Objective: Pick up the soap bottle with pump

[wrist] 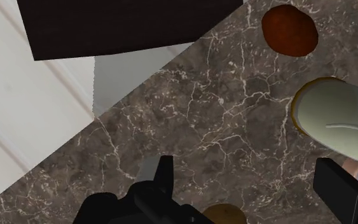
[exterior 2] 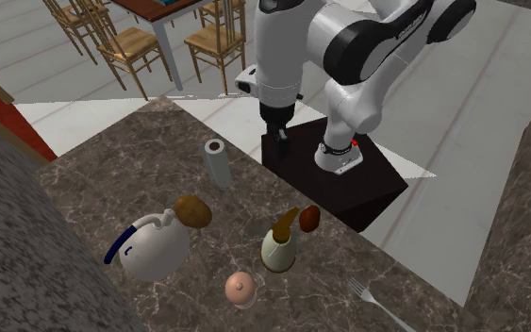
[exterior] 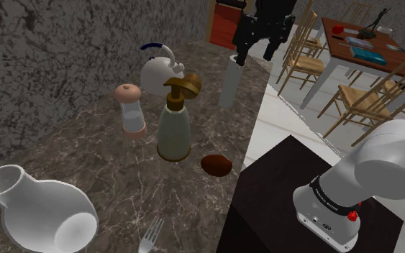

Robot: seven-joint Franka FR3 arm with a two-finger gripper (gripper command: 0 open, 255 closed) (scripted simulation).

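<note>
Where the dark veined counter [exterior: 85, 151] carries its cluster of things, the soap bottle [exterior: 174, 123] is found standing upright, with a pale body and a gold-brown pump on top. A small brown rounded object [exterior: 216, 165] is noted just beside its base, toward the dark stand [exterior: 280, 194]. On the bottle's other side, in the shoulder view, a pink-capped shaker [exterior: 131, 109] is set near it. A white kettle [exterior: 159, 73] with a blue handle is recorded behind both. In the second exterior view a tan, potato-like lump [exterior 2: 193, 211] is seen touching the kettle. A white upright cylinder [exterior: 229, 83] is placed farther back, apart from the bottle. A large white vase [exterior: 39, 210] lying on its side and a fork [exterior: 149, 236] are logged at the counter's near end. The gripper [exterior: 255, 56] is held high over the counter's edge, above the cylinder in the shoulder view and well apart from the bottle. Its fingers [wrist: 163, 179] are spread wide and nothing is clasped. In the wrist view the bottle is seen just beyond one finger, untouched. A dining table [exterior: 352, 54] and wooden chairs [exterior: 305, 65] are observed beyond the counter.
</note>
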